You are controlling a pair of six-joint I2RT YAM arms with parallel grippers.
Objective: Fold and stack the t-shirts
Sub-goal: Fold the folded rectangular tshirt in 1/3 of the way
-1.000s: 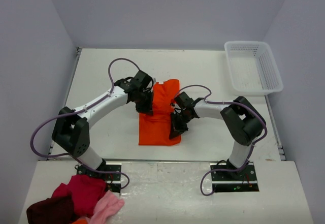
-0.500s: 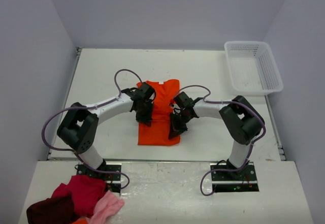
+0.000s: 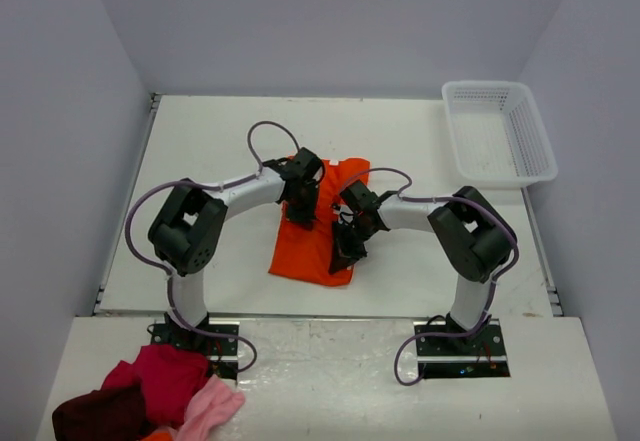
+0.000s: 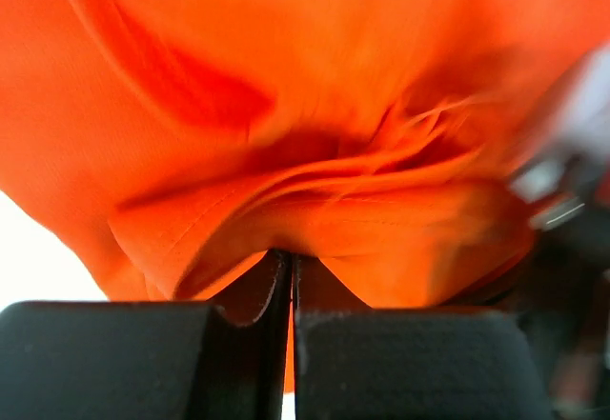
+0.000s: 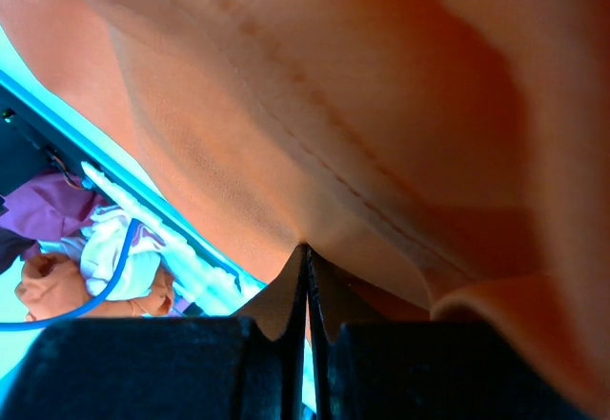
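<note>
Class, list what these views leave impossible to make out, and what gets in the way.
Top view: the fingertips of the left pincer and right pincer are hidden by their own wrists.
Left wrist view: the bright orange cloth t-shirt fills the frame; right edge blurred.
Top view: the red and pink clothes pile is cut off by the bottom edge.

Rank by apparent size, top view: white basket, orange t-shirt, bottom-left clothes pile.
1. Clothes pile, but nearer the camera and cropped, so unsure.
2-3. White basket and orange t-shirt look alike; t-shirt partly covered.
</note>
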